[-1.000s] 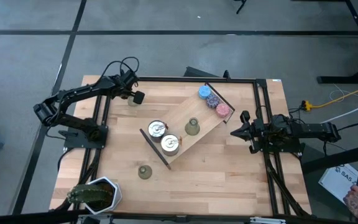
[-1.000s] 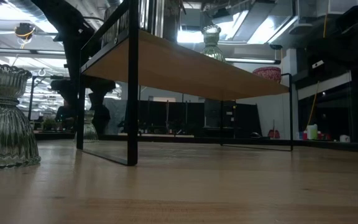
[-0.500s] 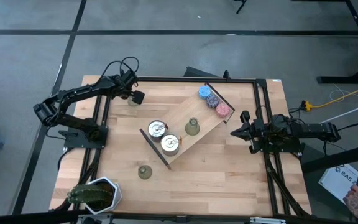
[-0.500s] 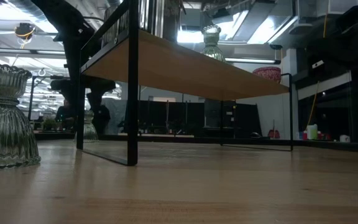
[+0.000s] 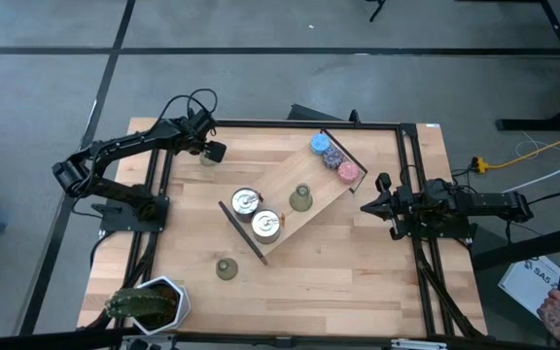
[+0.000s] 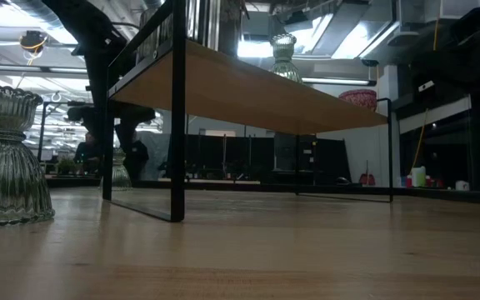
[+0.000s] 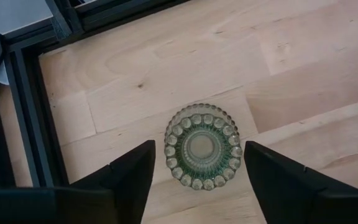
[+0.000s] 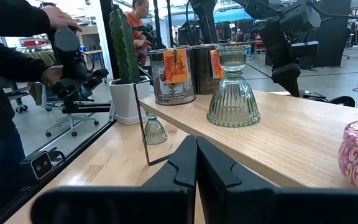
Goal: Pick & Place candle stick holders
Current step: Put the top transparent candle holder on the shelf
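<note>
Three ribbed green glass candle stick holders show. One (image 7: pixel 202 147) stands on its wide base at the table's far left, with my left gripper (image 7: pixel 199 163) open above it, pointing steeply down, one finger on either side; I see no touch. A second (image 5: pixel 300 198) stands on the raised wooden shelf (image 5: pixel 304 180). The third (image 5: pixel 226 268) stands on the table toward the near left, large in the low view (image 6: pixel 7 154). My right gripper (image 5: pixel 372 206) waits shut and level at the table's right edge.
On the shelf stand two silver tins (image 5: pixel 246 201) (image 5: pixel 266 225) and blue, purple and pink pucks (image 5: pixel 332 157). A cactus in a white pot (image 5: pixel 149 306) sits at the near left corner. Black frame rails (image 7: pixel 23 112) run close beside the far-left holder. A person (image 8: pixel 5 93) stands beyond the table.
My left gripper's fingers have drawn closer together on either side of the far-left holder, without the hand moving. The holder has stayed where it was.
</note>
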`<action>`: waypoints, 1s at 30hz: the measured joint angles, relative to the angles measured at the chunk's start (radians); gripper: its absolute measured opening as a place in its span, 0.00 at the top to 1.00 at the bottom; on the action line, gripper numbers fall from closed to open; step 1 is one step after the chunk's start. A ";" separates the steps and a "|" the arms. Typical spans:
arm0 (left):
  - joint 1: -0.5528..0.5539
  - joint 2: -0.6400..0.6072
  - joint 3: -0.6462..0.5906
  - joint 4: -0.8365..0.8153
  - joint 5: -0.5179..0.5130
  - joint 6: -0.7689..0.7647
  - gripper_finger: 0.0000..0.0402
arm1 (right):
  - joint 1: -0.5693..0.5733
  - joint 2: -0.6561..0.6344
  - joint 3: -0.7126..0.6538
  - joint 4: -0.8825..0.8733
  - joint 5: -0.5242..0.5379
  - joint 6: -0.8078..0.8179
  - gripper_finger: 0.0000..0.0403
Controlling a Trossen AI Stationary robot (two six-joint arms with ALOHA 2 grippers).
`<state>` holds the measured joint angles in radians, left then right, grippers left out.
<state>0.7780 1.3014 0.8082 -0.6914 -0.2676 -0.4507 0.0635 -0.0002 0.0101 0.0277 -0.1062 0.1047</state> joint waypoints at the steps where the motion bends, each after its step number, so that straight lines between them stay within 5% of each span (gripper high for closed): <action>1: 0.000 0.000 0.000 0.000 0.000 0.000 0.40 | 0.000 0.000 0.000 0.000 0.000 0.000 0.98; 17: 0.000 0.000 0.000 0.000 0.001 0.000 0.53 | 0.000 0.000 0.000 0.000 0.000 0.000 0.98; 30: 0.000 0.000 0.000 0.000 0.005 0.000 0.54 | 0.000 0.000 0.000 0.000 0.000 0.000 0.98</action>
<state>0.7780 1.3014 0.8082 -0.6910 -0.2630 -0.4507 0.0632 -0.0002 0.0101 0.0277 -0.1062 0.1047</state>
